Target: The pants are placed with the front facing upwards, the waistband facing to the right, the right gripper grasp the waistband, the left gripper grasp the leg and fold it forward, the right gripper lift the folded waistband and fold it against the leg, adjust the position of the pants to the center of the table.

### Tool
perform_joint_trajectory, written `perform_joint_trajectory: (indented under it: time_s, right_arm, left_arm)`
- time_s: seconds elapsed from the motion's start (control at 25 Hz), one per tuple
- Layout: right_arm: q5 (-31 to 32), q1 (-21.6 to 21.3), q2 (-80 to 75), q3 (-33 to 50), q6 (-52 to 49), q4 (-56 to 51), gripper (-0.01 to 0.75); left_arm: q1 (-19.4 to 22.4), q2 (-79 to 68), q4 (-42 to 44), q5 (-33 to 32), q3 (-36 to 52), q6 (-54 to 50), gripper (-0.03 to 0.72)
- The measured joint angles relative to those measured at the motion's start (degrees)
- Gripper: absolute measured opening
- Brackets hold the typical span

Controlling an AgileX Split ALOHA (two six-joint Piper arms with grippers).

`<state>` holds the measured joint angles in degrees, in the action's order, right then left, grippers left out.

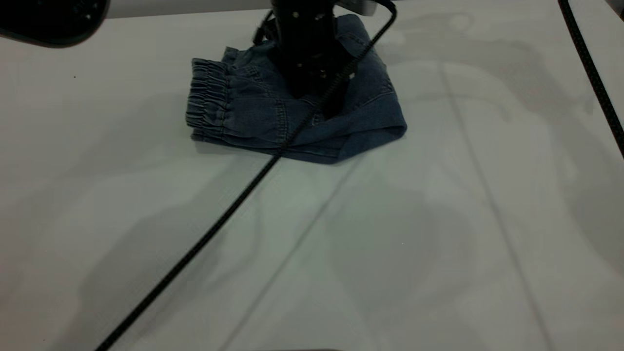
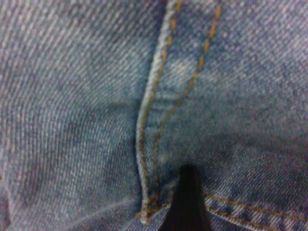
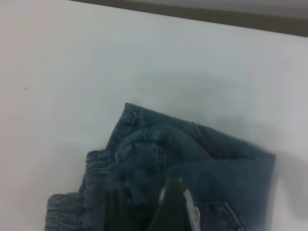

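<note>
Folded pants (image 1: 253, 112) in a compact bundle at the far middle of the worktop (image 1: 390, 243). Ruched waistband (image 1: 207, 100) on the bundle's left edge in the exterior view, folded edge towards the right and near side.

Left pincer (image 1: 312, 73) straight down onto the middle of the bundle, its black body covering the top layer. From the left wrist, nothing but denim (image 2: 72, 96) filling the view, very close, with a tan-stitched seam (image 2: 144, 120) running across it and the dark tip of the left pincer (image 2: 187, 207) on the cloth beside that seam. Wide, narrow or holding: cannot tell.

Black braided cable (image 1: 195, 243) slanting from the left pincer across the bundle and down over the near worktop.

Right pincer (image 3: 175, 207) only seen from its own wrist, above the pants (image 3: 226, 163) and apart from them, dark tip over the near part of the bundle. Waistband (image 3: 94, 178) off to one side of that tip, bare worktop (image 3: 72, 72) beyond. Width of the right pincer: cannot tell either.
</note>
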<state>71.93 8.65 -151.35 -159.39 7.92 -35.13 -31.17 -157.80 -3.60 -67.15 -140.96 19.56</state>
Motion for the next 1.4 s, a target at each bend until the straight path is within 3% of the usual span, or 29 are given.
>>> perform_joint_trajectory:
  time_s: [0.44,0.72,1.04,1.4]
  right_arm:
    - [0.3,-0.7,5.1,0.0,-0.4,3.3,0.587]
    - [0.5,-1.8,15.4,2.4,-1.9,5.0,0.587]
    - [0.5,-1.7,29.5,18.5,-2.1,5.7,0.585]
    - [0.2,-1.7,54.8,51.0,4.5,9.8,0.524]
  left_arm:
    - [-0.7,10.8,1.0,0.0,0.6,-3.1,0.548]
    - [-0.8,19.6,8.0,0.0,0.7,-8.2,0.548]
    - [-0.8,34.7,9.9,0.0,6.7,-11.6,0.548]
    - [-0.8,50.8,11.7,0.0,23.1,-12.2,0.548]
